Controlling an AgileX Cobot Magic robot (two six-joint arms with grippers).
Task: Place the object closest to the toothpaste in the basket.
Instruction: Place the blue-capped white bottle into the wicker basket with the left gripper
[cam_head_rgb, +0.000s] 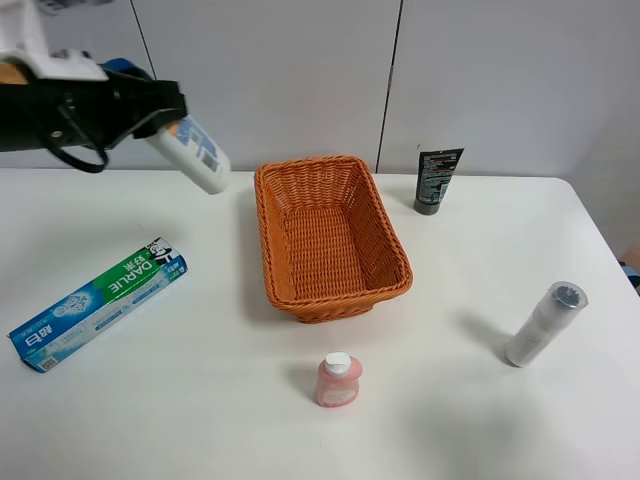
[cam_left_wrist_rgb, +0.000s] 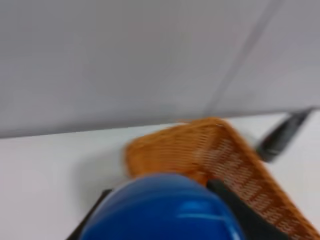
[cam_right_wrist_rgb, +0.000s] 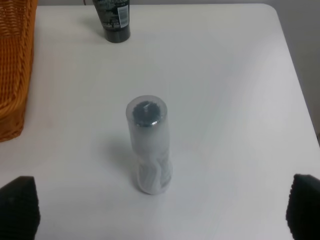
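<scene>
The toothpaste box (cam_head_rgb: 98, 302), green and blue, lies at the left of the white table. My left gripper (cam_head_rgb: 152, 112) is shut on a white bottle (cam_head_rgb: 192, 152) with a blue cap (cam_left_wrist_rgb: 162, 207) and holds it tilted in the air, above the table just left of the orange wicker basket (cam_head_rgb: 330, 240). The basket's rim (cam_left_wrist_rgb: 200, 145) shows beyond the cap in the left wrist view. My right gripper (cam_right_wrist_rgb: 160, 209) is open and empty, hovering over the right side of the table; it is out of the exterior high view.
A black tube (cam_head_rgb: 437, 180) stands behind the basket's right corner, also in the right wrist view (cam_right_wrist_rgb: 114, 20). A pink pump bottle (cam_head_rgb: 338, 380) stands in front of the basket. A clear-capped white bottle (cam_head_rgb: 545, 323) stands at the right, below my right gripper (cam_right_wrist_rgb: 149, 145).
</scene>
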